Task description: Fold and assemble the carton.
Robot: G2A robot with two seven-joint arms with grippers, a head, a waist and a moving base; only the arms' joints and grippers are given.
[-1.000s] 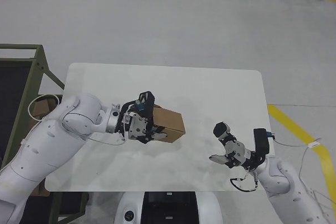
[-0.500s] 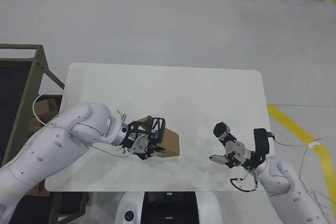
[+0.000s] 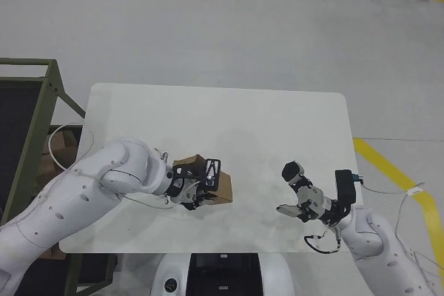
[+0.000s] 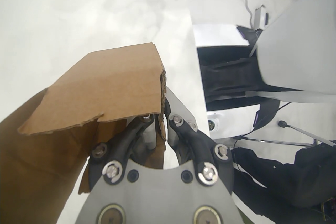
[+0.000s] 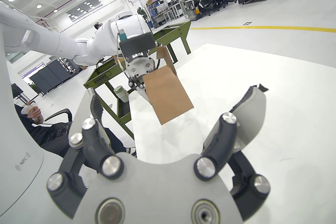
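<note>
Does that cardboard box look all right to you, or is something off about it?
The carton sits tilted in the left gripper, pinched by one edge rather than lying flat on the table. One flap's edge looks ragged, with a small torn notch. Otherwise nothing stands out.

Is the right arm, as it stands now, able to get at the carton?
Probably yes. Nothing stands on the table between the open right end effector and the carton, which the left end effector grips.
</note>
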